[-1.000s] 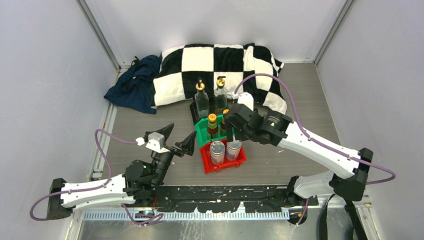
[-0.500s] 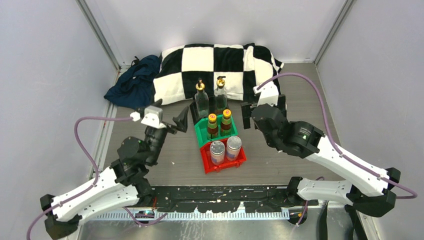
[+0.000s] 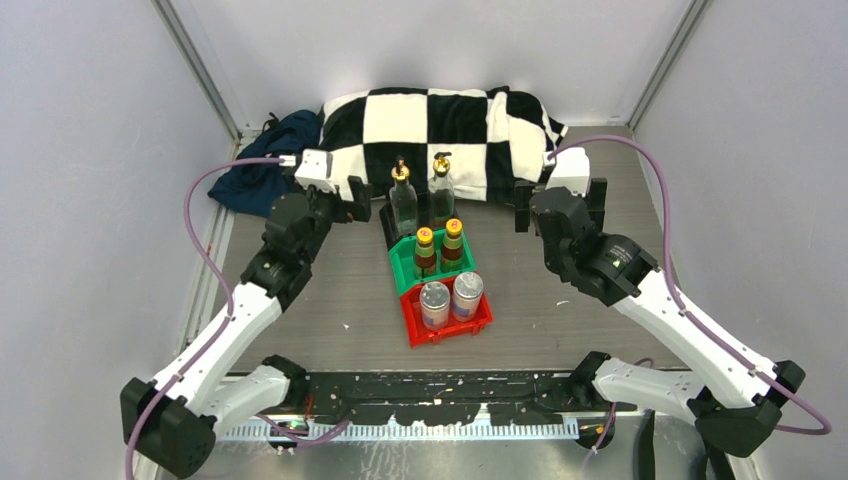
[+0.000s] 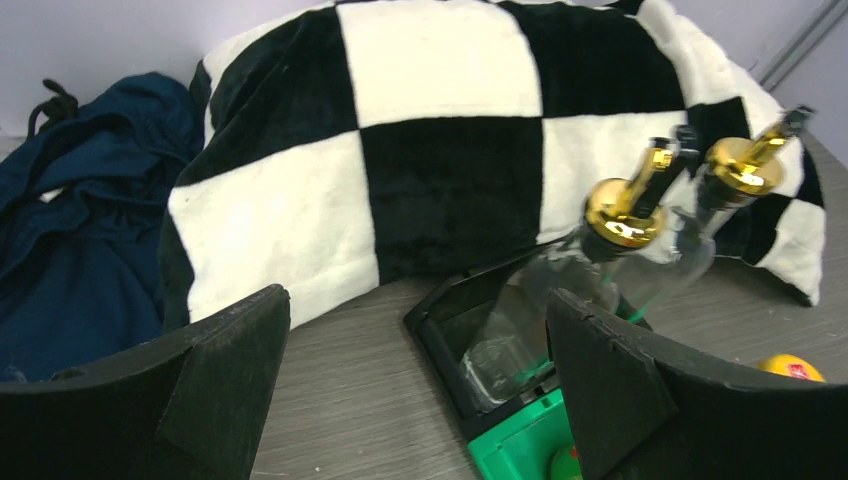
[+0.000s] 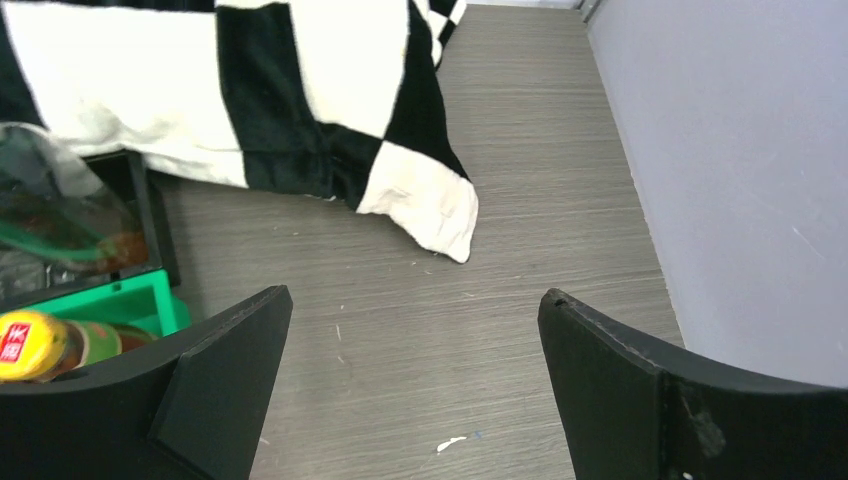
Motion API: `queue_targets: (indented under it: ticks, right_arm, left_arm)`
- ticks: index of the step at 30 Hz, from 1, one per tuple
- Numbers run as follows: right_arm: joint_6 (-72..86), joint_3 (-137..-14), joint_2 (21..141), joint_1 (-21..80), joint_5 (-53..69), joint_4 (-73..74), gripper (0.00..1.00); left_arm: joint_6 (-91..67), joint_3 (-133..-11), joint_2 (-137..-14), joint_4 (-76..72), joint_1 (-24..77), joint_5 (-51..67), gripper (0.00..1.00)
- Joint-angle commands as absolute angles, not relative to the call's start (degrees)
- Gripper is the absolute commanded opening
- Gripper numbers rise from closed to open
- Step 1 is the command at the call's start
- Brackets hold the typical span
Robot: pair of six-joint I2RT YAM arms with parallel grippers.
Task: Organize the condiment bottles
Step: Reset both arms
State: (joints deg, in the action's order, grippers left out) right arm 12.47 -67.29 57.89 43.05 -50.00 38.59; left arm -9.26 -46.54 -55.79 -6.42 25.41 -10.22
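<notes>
Glass bottles (image 3: 403,207) stand just behind the green bin (image 3: 398,268); left gripper (image 3: 338,205) hangs spread, empty, behind-left of it; right gripper (image 3: 560,205) likewise spread, behind-right.

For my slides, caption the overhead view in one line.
Glass bottles, sauce bottles and shakers paired in black bin, green bin and red bin; open left gripper and right gripper flank them.

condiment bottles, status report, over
Both open, empty: left gripper, right gripper. Six condiment bottles upright, paired in black bin, green bin, red bin. Behind them checkered cloth, not blocking.
</notes>
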Motion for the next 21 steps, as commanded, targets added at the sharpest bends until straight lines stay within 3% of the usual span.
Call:
queue_targets:
  ticks: [1,9,21]
  right_arm:
    - [11.66,-66.63,57.42,39.07,-48.28,33.41,1.0]
    - [13.6,-66.62,60.49,32.76,-44.88,30.48,1.0]
    - [14.41,-55.9,57.26,30.29,-47.63,15.24,1.0]
  left_arm:
    - [-13.5,-47.81,-57.02,-8.36,20.6,-5.08,1.0]
    - [-17.57,-44.07,-60.95,-11.94,11.38,-4.15,1.0]
    - [-18.77,-41.02,-63.84,-15.32,9.58,-5.51,0.99]
